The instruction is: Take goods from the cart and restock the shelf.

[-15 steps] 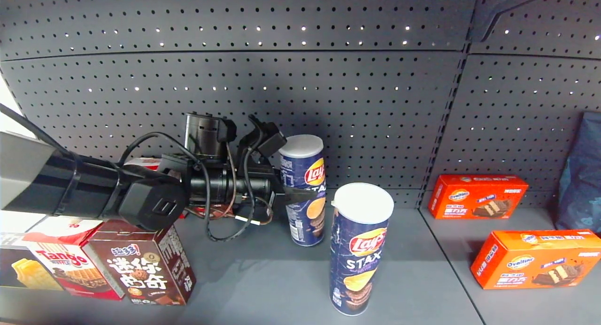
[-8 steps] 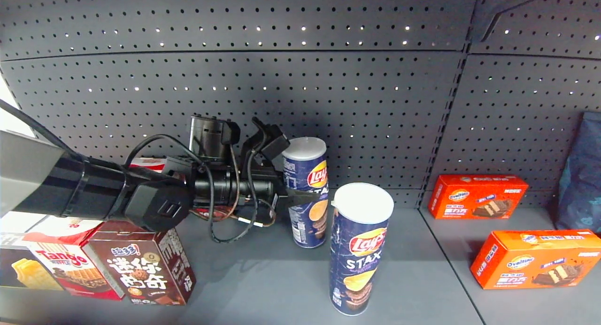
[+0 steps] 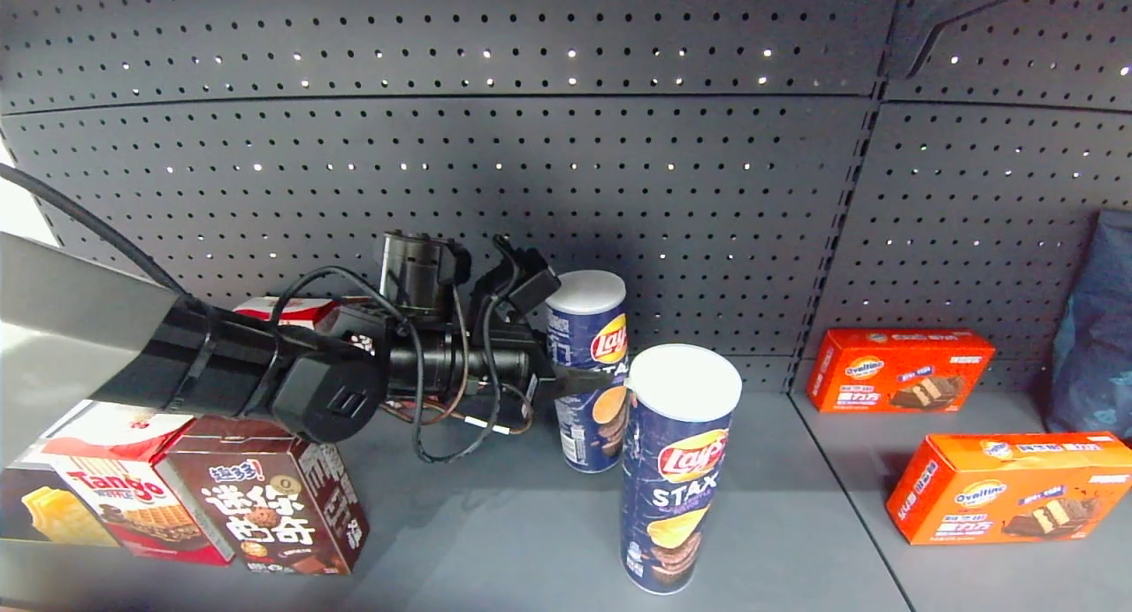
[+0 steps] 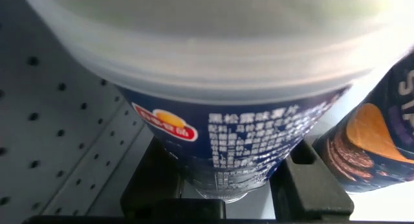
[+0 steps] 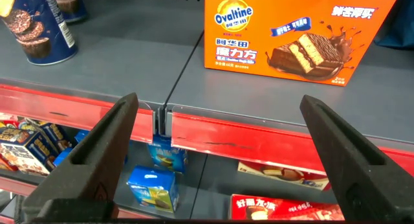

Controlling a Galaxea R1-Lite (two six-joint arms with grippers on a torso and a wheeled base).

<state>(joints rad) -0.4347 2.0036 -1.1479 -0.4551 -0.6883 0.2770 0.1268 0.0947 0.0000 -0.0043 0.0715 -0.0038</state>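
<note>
On the shelf (image 3: pixel 495 524), the left arm (image 3: pixel 221 373) lies nearly level, reaching in from the robot's left along the pegboard back (image 3: pixel 619 152). Its left claw (image 3: pixel 585 380) pinches a blue chip can (image 3: pixel 591 329) at mid-height, with a dark finger (image 4: pixel 152 185) on either side. That can stands upright close to the back wall, just behind and left of a second can (image 3: pixel 676 470) nearer the front edge. Whether its base rests on the shelf cannot be told. The right claw (image 5: pixel 220 106) hangs before the red price rail (image 5: pixel 259 136), fingers spread wide around nothing.

The arm covers most of a red-and-white box (image 3: pixel 283 309) behind it, and the second can overlaps the gripped can's lower side. A yellow box (image 3: pixel 35 506) and a blue bag (image 3: pixel 1097 329) are cut off at the edges. White lids cap both cans, hiding their contents. The brown box (image 3: pixel 265 506), the wafer box (image 3: pixel 115 497) and two orange boxes (image 3: pixel 898 369) (image 3: pixel 1008 488) are all closed. Small blue cartons (image 5: pixel 155 185) sit on the shelf below.
</note>
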